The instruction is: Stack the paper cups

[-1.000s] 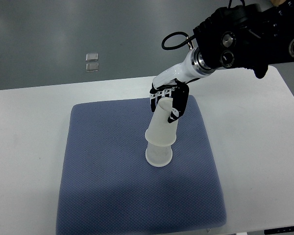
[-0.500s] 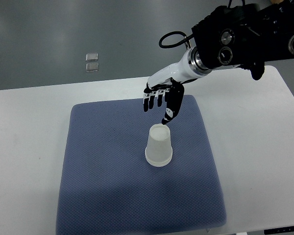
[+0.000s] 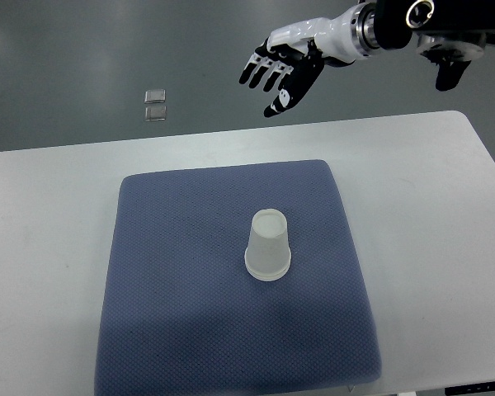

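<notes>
The right hand (image 3: 282,73) has lifted clear of the stacked paper cups (image 3: 268,245), rising from just above the stack half a second ago to a position high over the table's far edge, near the top of the frame. Two small clear squares (image 3: 155,105) lie on the grey floor beyond the table's far left. A blue mat (image 3: 173,272) covers the middle of the white table (image 3: 49,247), reaching nearly to its near edge. The cups stand upside down as a single nested stack a little right of the mat's centre, well apart from the hand. The hand holds nothing, its black-tipped fingers (image 3: 259,73) spread and pointing down and to the left. Its white wrist joins the dark arm (image 3: 429,25) that enters from the right edge at the top corner.
</notes>
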`<state>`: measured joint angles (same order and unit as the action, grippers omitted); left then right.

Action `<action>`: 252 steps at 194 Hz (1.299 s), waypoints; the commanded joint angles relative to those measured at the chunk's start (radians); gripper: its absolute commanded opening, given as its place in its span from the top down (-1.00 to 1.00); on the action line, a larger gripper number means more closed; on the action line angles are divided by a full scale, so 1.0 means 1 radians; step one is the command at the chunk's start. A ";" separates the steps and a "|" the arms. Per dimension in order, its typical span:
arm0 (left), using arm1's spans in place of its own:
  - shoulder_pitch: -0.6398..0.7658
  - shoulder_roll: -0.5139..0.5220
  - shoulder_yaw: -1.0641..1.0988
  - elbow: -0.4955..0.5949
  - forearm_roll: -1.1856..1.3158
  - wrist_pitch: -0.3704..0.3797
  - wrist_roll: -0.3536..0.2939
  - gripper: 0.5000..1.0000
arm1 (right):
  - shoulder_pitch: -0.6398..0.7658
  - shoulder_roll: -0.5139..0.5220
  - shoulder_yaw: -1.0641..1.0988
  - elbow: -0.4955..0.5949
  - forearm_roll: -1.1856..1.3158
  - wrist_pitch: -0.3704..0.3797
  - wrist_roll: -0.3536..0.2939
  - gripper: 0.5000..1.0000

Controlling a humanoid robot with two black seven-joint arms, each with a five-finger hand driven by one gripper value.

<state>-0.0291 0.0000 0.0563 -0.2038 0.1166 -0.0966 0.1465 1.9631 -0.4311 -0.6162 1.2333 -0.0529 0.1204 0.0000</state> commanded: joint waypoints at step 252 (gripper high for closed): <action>0.000 0.000 0.001 0.003 0.000 -0.005 -0.002 -1.00 | -1.199 0.218 1.305 -0.465 0.291 0.048 0.261 -0.70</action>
<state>-0.0292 0.0000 0.0567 -0.1998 0.1166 -0.1016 0.1442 0.7767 -0.2324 0.6889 0.7768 0.2381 0.1642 0.2269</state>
